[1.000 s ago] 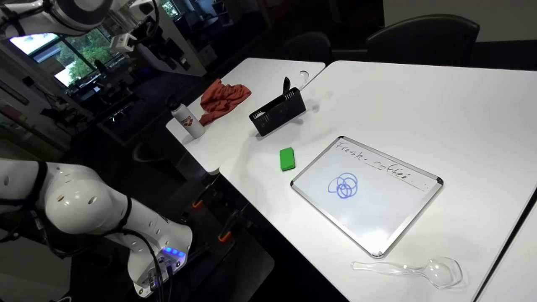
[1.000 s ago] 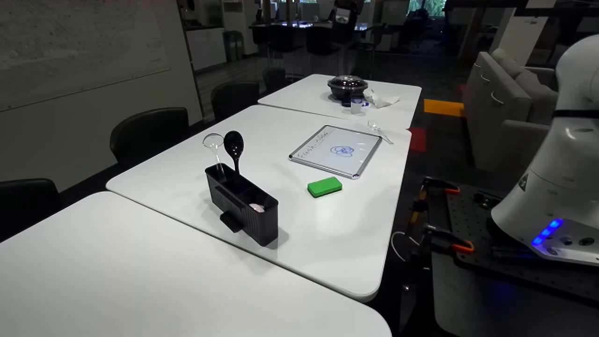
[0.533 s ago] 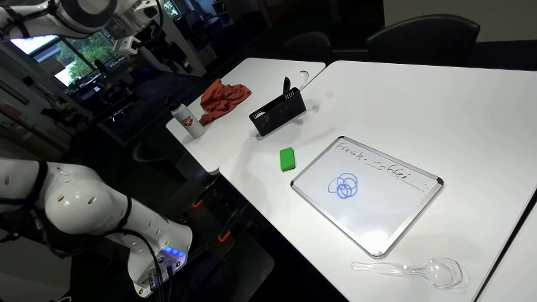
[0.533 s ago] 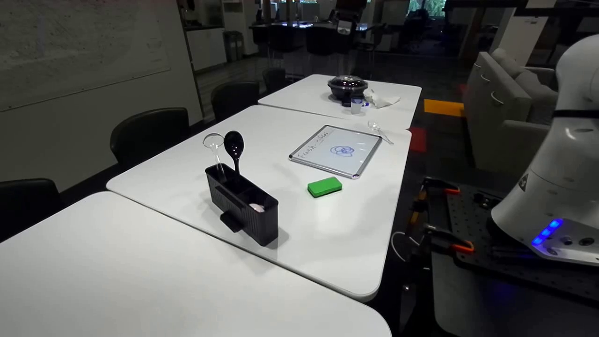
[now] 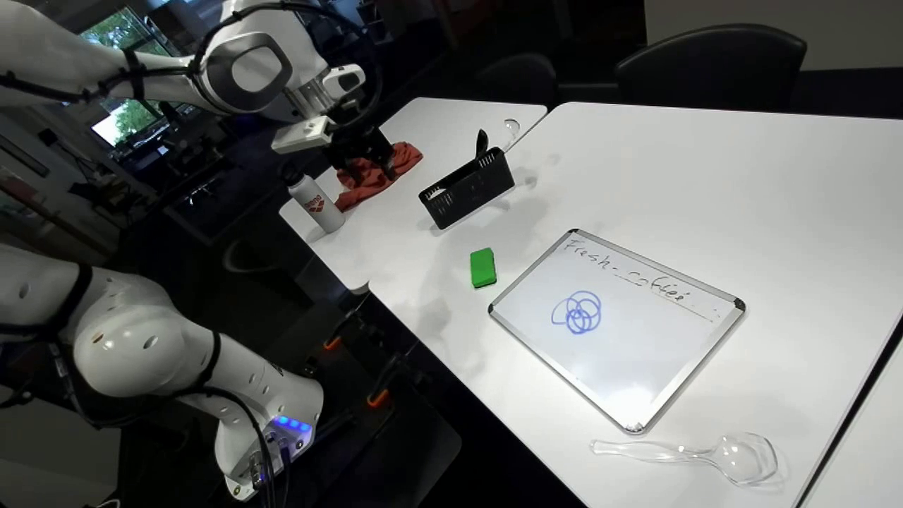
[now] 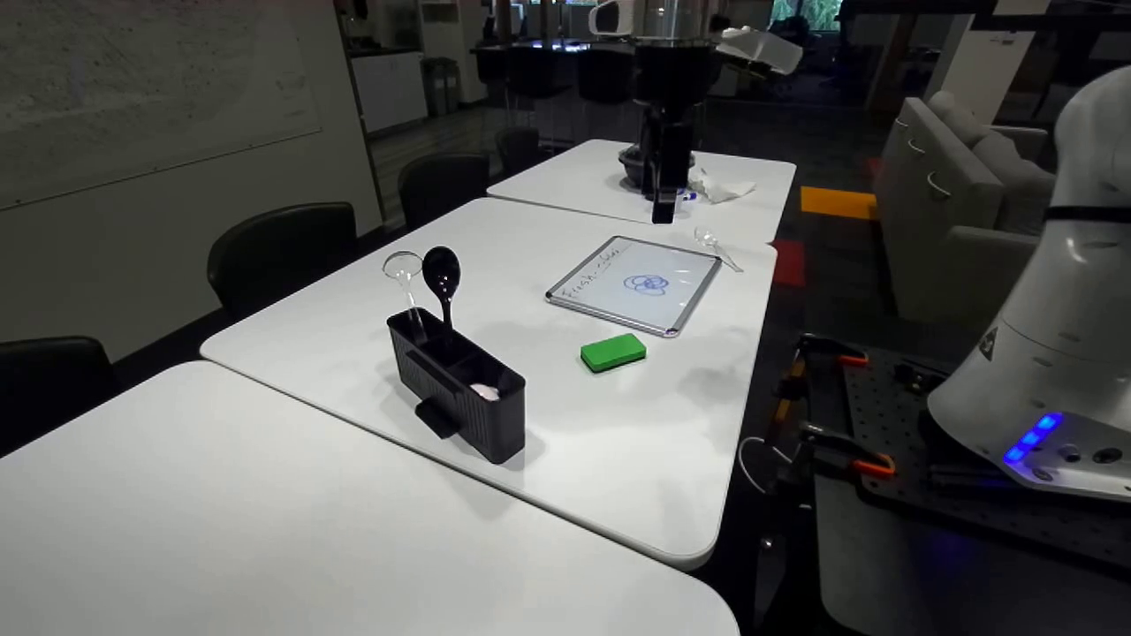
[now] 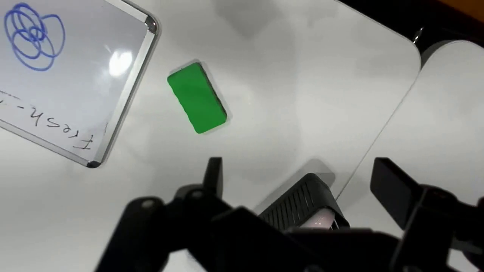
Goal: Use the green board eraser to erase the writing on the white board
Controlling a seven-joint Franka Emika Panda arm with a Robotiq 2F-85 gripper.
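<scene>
above the table (image 7: 264, 132), a downward claw (image 7: 297, 172), fingers (image 7: 395, 194) wide apart

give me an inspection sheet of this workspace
Surface: white table, soft shadows on it.
Job's things: green board eraser lying apart from the white board, which bears a blue doodle and dark text, unerased.
Clutter: black holder with black spoon and clear spoon; loose clear spoon; red cloth; bottle.
Hand: open, raised, apart from the green board eraser.
Cables: black cable strapped along the arm; nothing seen across the white board.
Surroundings: dark chair; grey sofa.
</scene>
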